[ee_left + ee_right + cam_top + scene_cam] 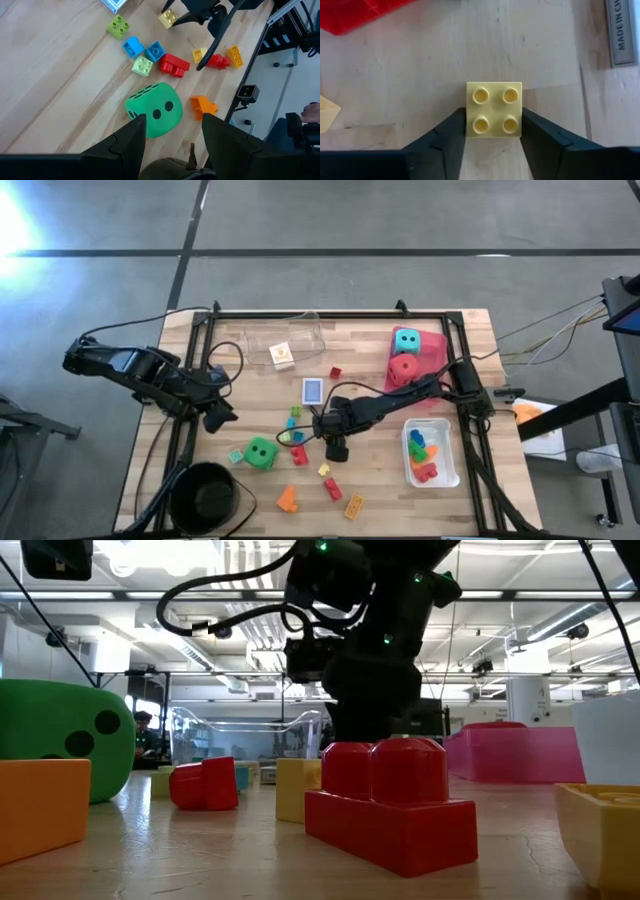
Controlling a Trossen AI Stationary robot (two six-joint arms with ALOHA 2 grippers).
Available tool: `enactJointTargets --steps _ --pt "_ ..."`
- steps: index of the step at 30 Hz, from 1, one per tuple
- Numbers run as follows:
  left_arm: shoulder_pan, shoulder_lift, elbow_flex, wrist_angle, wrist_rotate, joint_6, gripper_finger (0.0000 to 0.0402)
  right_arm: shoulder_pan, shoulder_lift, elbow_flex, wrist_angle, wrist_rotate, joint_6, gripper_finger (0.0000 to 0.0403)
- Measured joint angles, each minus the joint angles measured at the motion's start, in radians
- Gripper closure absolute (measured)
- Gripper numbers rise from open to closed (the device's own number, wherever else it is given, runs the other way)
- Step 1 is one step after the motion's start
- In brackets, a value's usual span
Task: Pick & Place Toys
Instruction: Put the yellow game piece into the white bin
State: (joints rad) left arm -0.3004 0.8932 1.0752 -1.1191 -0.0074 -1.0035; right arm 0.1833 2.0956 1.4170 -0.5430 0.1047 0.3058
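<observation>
Wooden bench (380, 480), mid-table: right gripper (493, 131) pinching a yellow brick (494, 109), jaws touching both sides. Low grip, so it might slip on lifting. Left gripper (172, 131) gapes above the green die (154, 109).

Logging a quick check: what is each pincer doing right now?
Left pincer: open, empty, above the green die.
Right pincer: closed on the pale yellow brick, on the table.

Glossy smooth plastic yellow brick (494, 109) sits on a pale matt wooden table (420, 65) with visible grain.
</observation>
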Motion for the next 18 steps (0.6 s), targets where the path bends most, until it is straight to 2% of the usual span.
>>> enactJointTargets --steps 6,12,18 --pt "0.000 0.000 0.000 0.000 0.000 0.000 0.0205 0.000 -0.002 -0.008 0.010 0.000 0.001 0.0259" --pt "0.000 0.000 0.000 0.000 0.000 0.000 0.0205 0.000 -0.002 -0.005 0.008 0.000 -0.002 0.0242" --pt "0.000 0.000 0.000 0.000 0.000 0.000 0.0205 -0.002 -0.002 -0.003 0.006 -0.023 0.005 0.0272"
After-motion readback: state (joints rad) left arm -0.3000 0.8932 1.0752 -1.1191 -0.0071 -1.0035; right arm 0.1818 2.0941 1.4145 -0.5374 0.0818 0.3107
